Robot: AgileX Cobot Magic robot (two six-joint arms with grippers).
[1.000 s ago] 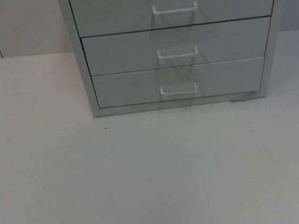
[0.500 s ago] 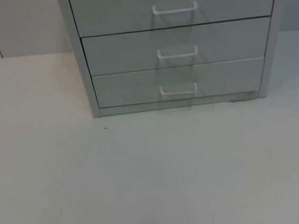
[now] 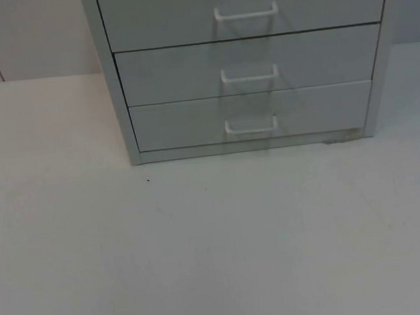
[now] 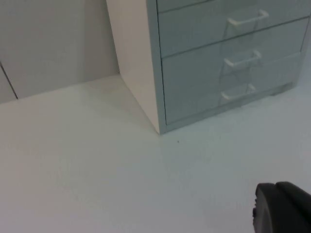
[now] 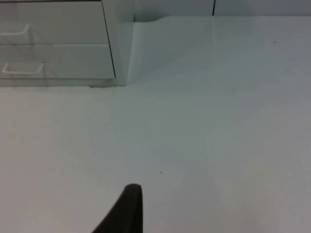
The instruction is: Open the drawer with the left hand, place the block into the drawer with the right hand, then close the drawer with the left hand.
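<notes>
Standing at 12 o'clock on the white counter (image 3: 218,246) in the top view, a grey drawer cabinet (image 3: 246,65) backs against the grey partition wall (image 3: 27,37). Three drawer fronts visible, all pushed in flush. Top drawer (image 3: 244,5), middle drawer (image 3: 249,64), bottom drawer (image 3: 252,116), each with a white bar handle at centre: top handle (image 3: 246,11), middle handle (image 3: 249,73), bottom handle (image 3: 252,127). Small dark speck (image 3: 148,180) on the counter just off the cabinet's 7 o'clock corner.

Left wrist view: left hand (image 4: 282,208) shows as two black fingertips together over bare counter, well apart from the cabinet (image 4: 204,63), which is seen from its left side with all three handles in line. This hand is closed.

Right wrist view: right hand (image 5: 126,211) shows as one black fingertip over bare counter, well apart from the cabinet's right corner (image 5: 121,43). Open or closed: cannot tell. Both arms wait back from the cabinet.
</notes>
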